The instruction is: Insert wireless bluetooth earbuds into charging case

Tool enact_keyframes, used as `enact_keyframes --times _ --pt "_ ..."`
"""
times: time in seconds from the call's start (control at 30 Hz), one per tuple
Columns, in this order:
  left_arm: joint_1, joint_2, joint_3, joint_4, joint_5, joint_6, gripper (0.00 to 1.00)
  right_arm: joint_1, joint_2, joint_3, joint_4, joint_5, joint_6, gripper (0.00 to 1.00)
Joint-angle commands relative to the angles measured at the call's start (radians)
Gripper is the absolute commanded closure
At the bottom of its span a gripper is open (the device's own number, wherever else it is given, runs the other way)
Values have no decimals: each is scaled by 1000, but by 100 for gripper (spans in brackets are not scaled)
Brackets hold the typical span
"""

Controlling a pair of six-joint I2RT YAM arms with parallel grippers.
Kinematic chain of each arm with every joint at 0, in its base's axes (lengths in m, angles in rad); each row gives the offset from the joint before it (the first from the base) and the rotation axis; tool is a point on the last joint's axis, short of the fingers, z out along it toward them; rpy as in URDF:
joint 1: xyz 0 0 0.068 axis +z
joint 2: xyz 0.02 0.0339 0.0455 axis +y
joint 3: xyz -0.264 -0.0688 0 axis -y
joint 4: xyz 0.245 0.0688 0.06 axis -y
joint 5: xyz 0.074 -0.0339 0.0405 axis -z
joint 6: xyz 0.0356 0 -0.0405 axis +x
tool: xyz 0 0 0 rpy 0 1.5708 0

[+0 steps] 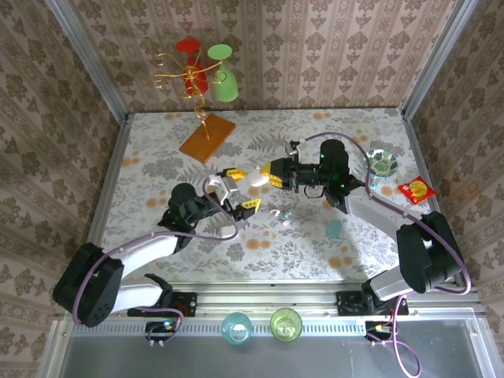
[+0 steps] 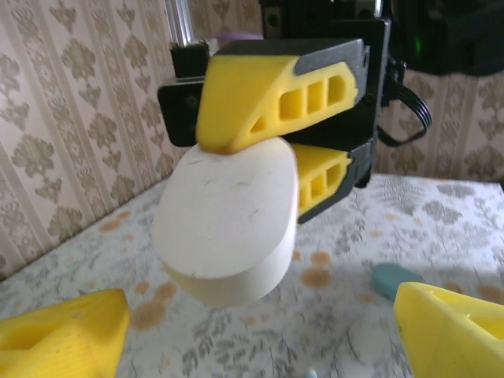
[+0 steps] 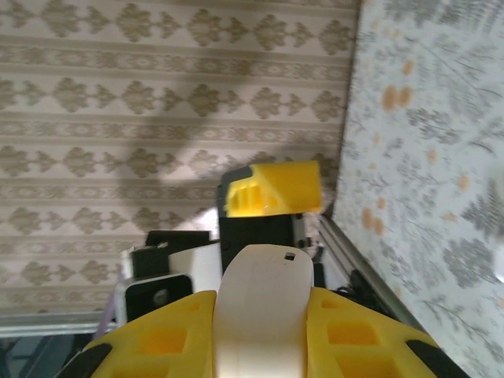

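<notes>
Nearest (left wrist view): two chunky yellow fingertips (image 2: pixel 63 335) at the btm corners. They belong to the left gripper (image 1: pixel 239 194), spread wide, let go, gripping nothing.
Case: white oval pebble (image 2: pixel 228 224), matte, flat face w/ faint scuffs, rounded rim, looks closed. Held up off the table, just ahead of the left fingertips, roughly centred btw them, apart from both.
Right gripper: (image 1: pixel 268 175) clamped on the case, one yellow finger (image 2: pixel 264 98) on the flat top face, the other under it.
Finger build: hard yellow plastic, wedge-shaped, rectangular cut-outs in the sides, black mounts behind.
Right wrist view: case stands edge-on btw that arm's own yellow fingers, smooth cream-white w/ a tiny dark mark near its far end. One yellow finger of the left gripper shows just beyond it.
Earbuds: tiny white and light-blue bits (image 1: pixel 277 213) lying on the table, just right of the left gripper's lower fingertip and below the right gripper, touching neither. Too small for more detail.
Blue piece: pale blue, rounded (image 1: pixel 335 229), on the table further right, well apart from both grippers and below the right arm's forearm.
Table: (image 1: pixel 157 150) flat, printed w/ grey leaves and orange blotches.
Back left: wooden board (image 1: pixel 207 138), tan, rectangular, w/ a gold wire stand (image 1: pixel 193 75) carrying a red and a green piece.
Right side: small patterned dish (image 1: pixel 382 163) and red packet (image 1: pixel 416 190), near each other.
Near rail: blue cup (image 1: pixel 236 327) and green cup (image 1: pixel 286 324), side by side, see-through.
</notes>
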Motion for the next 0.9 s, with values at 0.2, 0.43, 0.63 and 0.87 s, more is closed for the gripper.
enact_keyframes --times 0.2,0.43,0.63,0.87 --pt "11 114 59 331 85 -174 19 -8 80 -37 561 -17 408 91" --pt "12 92 77 331 87 -180 27 -7 120 -64 682 12 484 91" --pt "12 111 112 332 131 -182 36 -6 124 -67 695 17 488 91" --pt "5 133 142 332 150 -175 43 -6 122 -59 698 10 479 90"
